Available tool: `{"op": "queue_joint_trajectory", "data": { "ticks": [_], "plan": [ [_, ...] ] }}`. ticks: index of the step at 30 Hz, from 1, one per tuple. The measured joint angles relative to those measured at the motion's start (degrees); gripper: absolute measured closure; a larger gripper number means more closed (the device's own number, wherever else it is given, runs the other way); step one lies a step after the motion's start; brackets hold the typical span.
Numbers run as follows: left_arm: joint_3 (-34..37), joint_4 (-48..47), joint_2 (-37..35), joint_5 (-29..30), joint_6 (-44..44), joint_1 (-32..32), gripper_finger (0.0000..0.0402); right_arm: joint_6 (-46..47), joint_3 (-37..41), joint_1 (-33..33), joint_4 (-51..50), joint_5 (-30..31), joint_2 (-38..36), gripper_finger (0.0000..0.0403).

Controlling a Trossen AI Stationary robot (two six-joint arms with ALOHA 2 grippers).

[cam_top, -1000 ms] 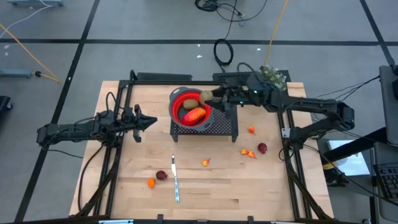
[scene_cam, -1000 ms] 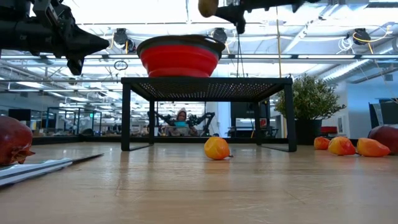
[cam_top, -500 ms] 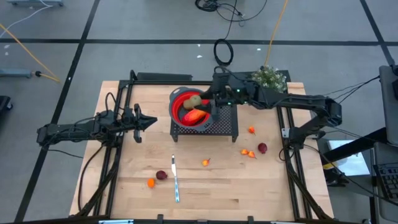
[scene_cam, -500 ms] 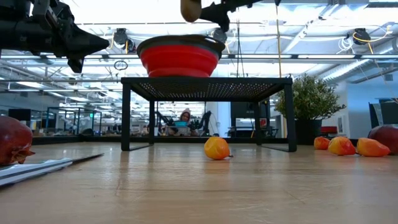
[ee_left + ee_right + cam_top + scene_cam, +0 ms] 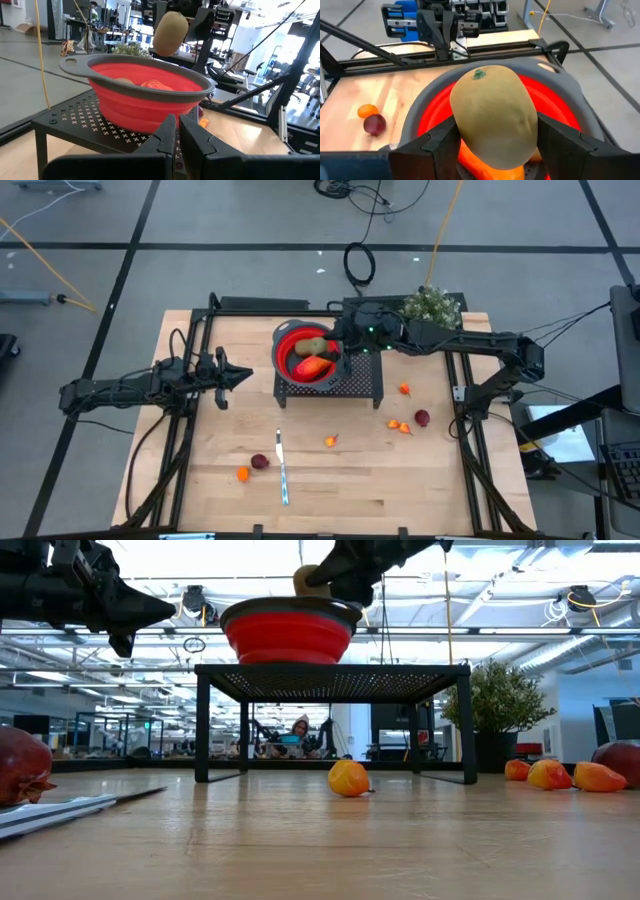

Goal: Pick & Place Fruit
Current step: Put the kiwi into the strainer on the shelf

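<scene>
- Red silicone marks the middle of the high view: a round red collapsible bowl with a grey rim (image 5: 303,352) sits on a black perforated metal stand (image 5: 352,384) toward the far side of the pale wooden table (image 5: 320,480). The right gripper (image 5: 335,346) reaches over the bowl, clenched on a brown-green kiwi-like fruit (image 5: 316,346) held above a red-orange oval fruit (image 5: 313,365) lying in the bowl.
- Same view, loose on the wood: a tiny orange fruit (image 5: 242,474) just beside a dark red-purple fruit (image 5: 260,462), a silver knife with a pale handle (image 5: 282,470), another orange piece (image 5: 330,441), and near the right edge more orange bits (image 5: 400,426) with a second dark red fruit (image 5: 422,418). The left gripper (image 5: 240,375) hangs over the table's left part, well apart from the bowl.
- Low view: the bowl (image 5: 288,635) stands on the stand (image 5: 330,675); the kiwi-like fruit (image 5: 306,582) shows just above the rim, in the right gripper's grasp.
- Left wrist view: this arm's own dark fingers (image 5: 165,137) are pressed nearly together on nothing — the bowl (image 5: 140,95) lies ahead, the kiwi-like fruit (image 5: 170,32) hanging over it.
- Right wrist view: the kiwi-like fruit (image 5: 495,115) fills the space between the two fingers (image 5: 427,147) — directly over the bowl (image 5: 560,100).
</scene>
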State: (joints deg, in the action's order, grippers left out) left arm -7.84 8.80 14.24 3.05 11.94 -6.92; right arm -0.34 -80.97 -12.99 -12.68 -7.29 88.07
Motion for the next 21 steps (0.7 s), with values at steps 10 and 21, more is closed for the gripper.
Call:
{"op": "queue_joint_trajectory", "data": {
  "ticks": [10, 21],
  "plan": [
    [0.00, 0.00, -0.01, -0.02, 0.07, 0.00, 0.0382, -2.75, 1.09, 0.10, 1.58, 3.03, 3.42, 0.0177],
    [0.00, 0.01, -0.02, -0.06, 0.39, 0.00, 0.0382, -5.35, 0.90, 0.09, 2.89, 7.08, 4.33, 0.0177]
  ]
}}
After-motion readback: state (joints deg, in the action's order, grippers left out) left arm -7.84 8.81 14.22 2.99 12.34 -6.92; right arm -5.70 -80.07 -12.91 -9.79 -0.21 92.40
